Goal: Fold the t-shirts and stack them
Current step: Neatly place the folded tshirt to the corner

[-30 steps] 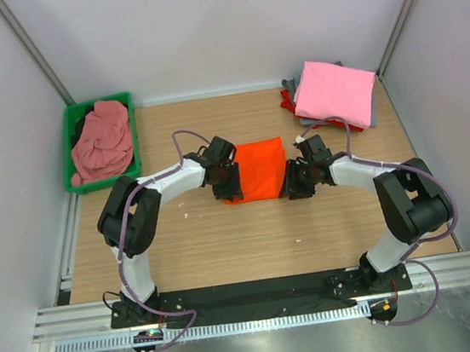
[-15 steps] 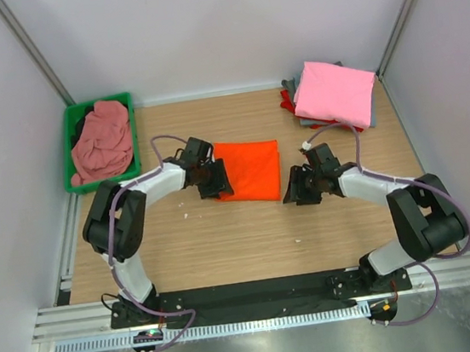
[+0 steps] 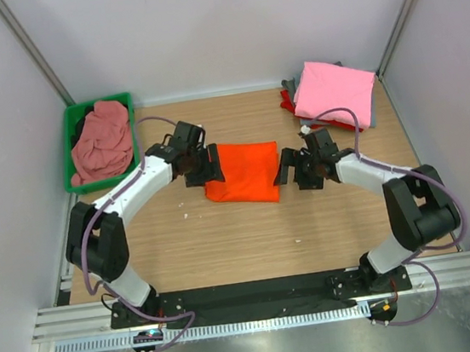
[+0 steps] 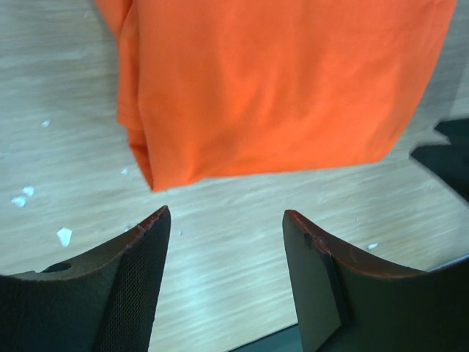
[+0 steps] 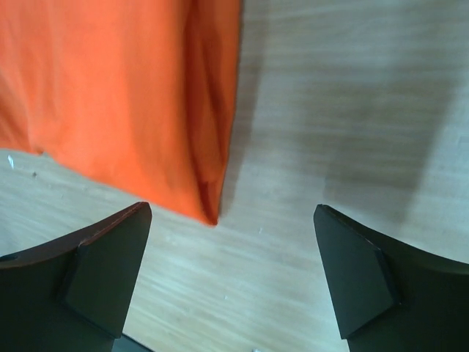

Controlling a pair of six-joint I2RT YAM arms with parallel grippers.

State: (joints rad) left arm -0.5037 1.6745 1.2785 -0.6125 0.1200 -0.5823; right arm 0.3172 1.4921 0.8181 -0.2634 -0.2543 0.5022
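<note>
Orange t-shirt [image 3: 243,172], folded, frame centre. Pink-topped t-shirt stack [image 3: 334,92], upper right. Green bin [image 3: 69,166] holding dusty-pink t-shirt [image 3: 102,141], upper left.

Left arm [image 3: 145,180], right arm [image 3: 363,173] reach inward; jaws apart.

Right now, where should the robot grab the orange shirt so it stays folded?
By its two side edges. The orange shirt lies flat, folded into a rectangle, its layers showing at both sides. The open left gripper could slide in from the left, the open right gripper from the right; pinching all layers probably keeps the fold.
</note>
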